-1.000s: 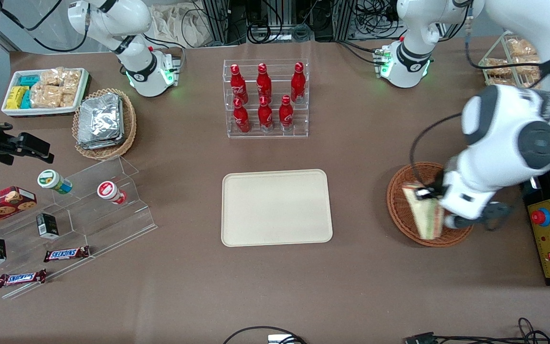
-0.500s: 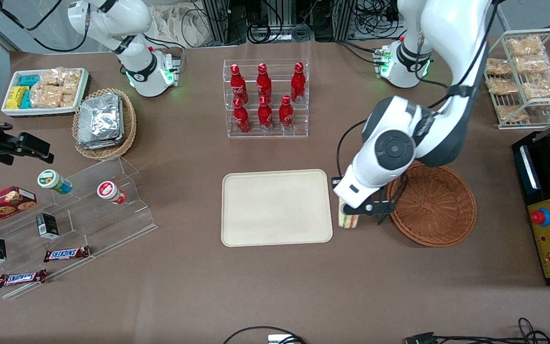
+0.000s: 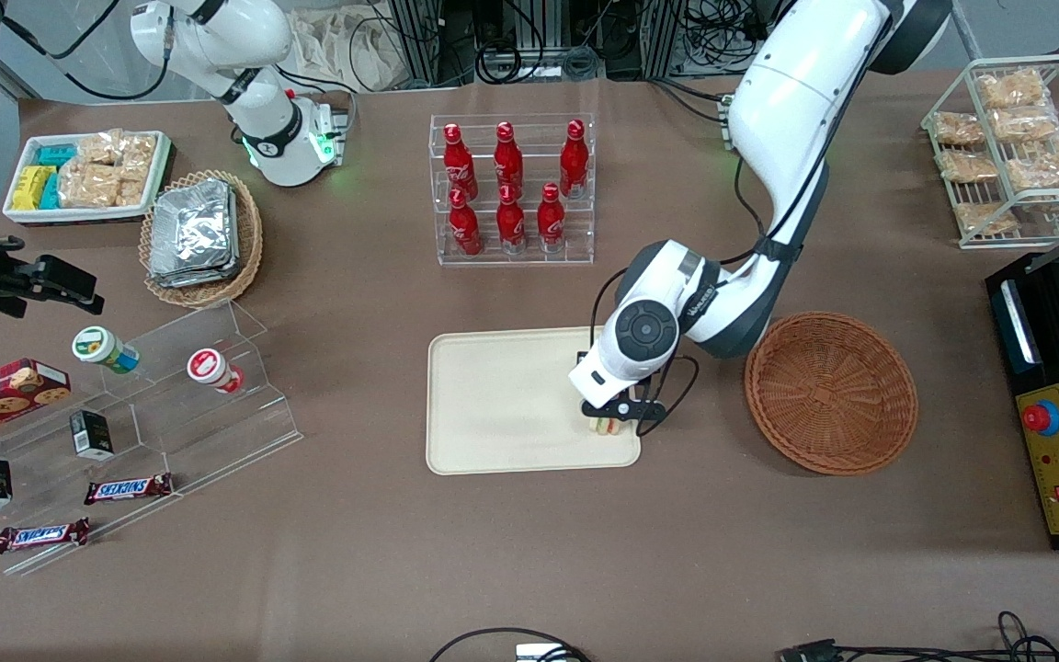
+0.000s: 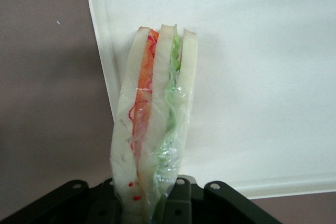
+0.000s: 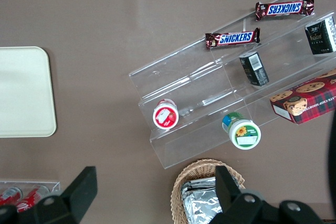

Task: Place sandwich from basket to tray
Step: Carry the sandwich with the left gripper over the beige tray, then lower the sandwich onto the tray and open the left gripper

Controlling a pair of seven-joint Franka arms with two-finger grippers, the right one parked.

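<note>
The gripper (image 3: 610,416) is positioned over the corner of the tray (image 3: 502,405) nearest the basket (image 3: 831,392), with the sandwich (image 4: 155,124) clamped between its fingers and held above the tray's rim. The basket is set beside the tray, toward the working arm's end of the table. The bottle rack (image 3: 512,188) is placed farther from the front camera than the tray.
</note>
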